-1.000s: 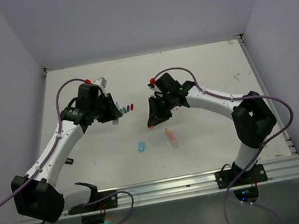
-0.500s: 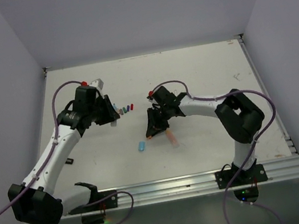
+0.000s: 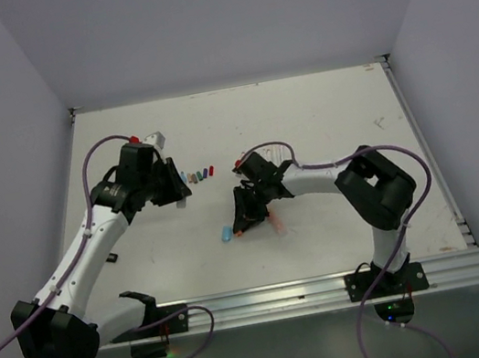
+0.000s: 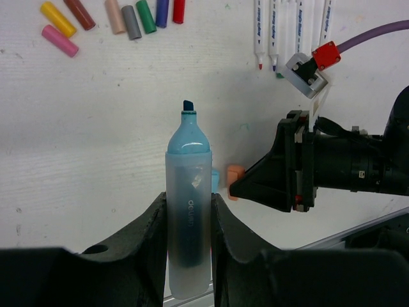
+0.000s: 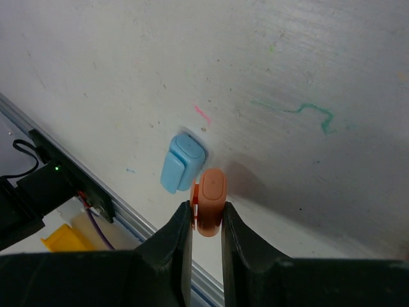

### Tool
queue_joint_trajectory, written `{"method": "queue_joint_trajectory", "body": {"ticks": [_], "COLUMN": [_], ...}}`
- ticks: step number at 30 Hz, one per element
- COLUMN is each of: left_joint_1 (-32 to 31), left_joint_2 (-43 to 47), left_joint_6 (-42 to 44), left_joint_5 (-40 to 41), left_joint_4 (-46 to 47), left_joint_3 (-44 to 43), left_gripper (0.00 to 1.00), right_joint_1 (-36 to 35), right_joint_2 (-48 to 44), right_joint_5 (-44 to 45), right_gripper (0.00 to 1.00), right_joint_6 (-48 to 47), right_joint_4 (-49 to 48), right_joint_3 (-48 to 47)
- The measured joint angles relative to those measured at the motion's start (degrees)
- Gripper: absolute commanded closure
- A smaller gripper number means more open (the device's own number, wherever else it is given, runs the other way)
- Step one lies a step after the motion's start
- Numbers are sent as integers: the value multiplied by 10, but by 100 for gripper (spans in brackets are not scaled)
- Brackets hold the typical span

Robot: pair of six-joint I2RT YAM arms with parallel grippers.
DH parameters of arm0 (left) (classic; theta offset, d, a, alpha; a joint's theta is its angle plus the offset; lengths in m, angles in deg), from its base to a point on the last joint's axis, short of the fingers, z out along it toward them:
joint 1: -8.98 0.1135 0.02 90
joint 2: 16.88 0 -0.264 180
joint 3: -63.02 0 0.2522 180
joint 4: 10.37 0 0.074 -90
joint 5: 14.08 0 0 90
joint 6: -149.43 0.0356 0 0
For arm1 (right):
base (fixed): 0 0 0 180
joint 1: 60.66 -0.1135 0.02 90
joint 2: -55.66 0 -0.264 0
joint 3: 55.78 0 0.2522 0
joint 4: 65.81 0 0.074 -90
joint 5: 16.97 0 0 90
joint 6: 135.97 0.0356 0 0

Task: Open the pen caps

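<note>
From above, the left gripper (image 3: pixel 177 193) hangs toward 9 o'clock of the table (image 3: pixel 322 118), with the row of caps (image 3: pixel 199 175) just beside it at 2 o'clock. The right gripper (image 3: pixel 240 222) sits low near the middle, the light blue cap (image 3: pixel 227 234) at its 8 o'clock.

In the left wrist view, the jaws clamp an uncapped blue highlighter (image 4: pixel 188 166), its tip at 12 o'clock.

In the right wrist view, the jaws pinch the orange cap (image 5: pixel 209 192). The light blue cap lies just beside it at 11 o'clock.
</note>
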Motion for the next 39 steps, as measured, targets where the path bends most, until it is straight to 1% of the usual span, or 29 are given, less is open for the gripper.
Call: {"method": "queue_joint_trajectory", "body": {"ticks": [2, 9, 13, 16, 17, 19, 20, 21, 27, 32, 36, 39], "left_joint_1": [0, 0, 0, 0, 0, 0, 0, 0, 0, 0, 0, -4], "left_joint_2": [0, -1, -1, -3, -3, -5, -6, -7, -19, -30, -37, -47], "left_joint_6": [0, 0, 0, 1, 1, 1, 1, 1, 0, -1, -16, -40], "left_joint_5": [0, -1, -1, -2, -4, -9, -13, -16, -52, -88, -117, -134], "left_joint_4": [0, -2, -2, -2, -2, -1, -1, 0, 12, 31, 54, 77], "left_joint_3": [0, 0, 0, 0, 0, 0, 0, 0, 7, 27, 42, 48], "left_gripper": [100, 100, 100, 100, 100, 100, 100, 100, 100, 100, 100, 100], "right_joint_1": [-7, -16, -16, -16, -16, -17, -17, -17, -17, -13, 8, 49], "right_joint_2": [5, 28, 38, 53, 57, 59, 59, 59, 52, 27, -28, -87], "right_joint_5": [0, -12, -20, -24, -24, -27, -26, -27, -23, 5, 32, 48], "right_gripper": [100, 87, 73, 66, 61, 56, 52, 50, 43, 41, 41, 41], "right_joint_6": [3, 14, 17, 17, 16, 13, 11, 10, -2, -20, -38, -53], "right_joint_4": [-6, -29, -36, -38, -38, -36, -34, -32, -18, 22, 69, 115], "right_joint_3": [0, 0, -9, -28, -33, -41, -44, -46, -50, -50, -50, -62]}}
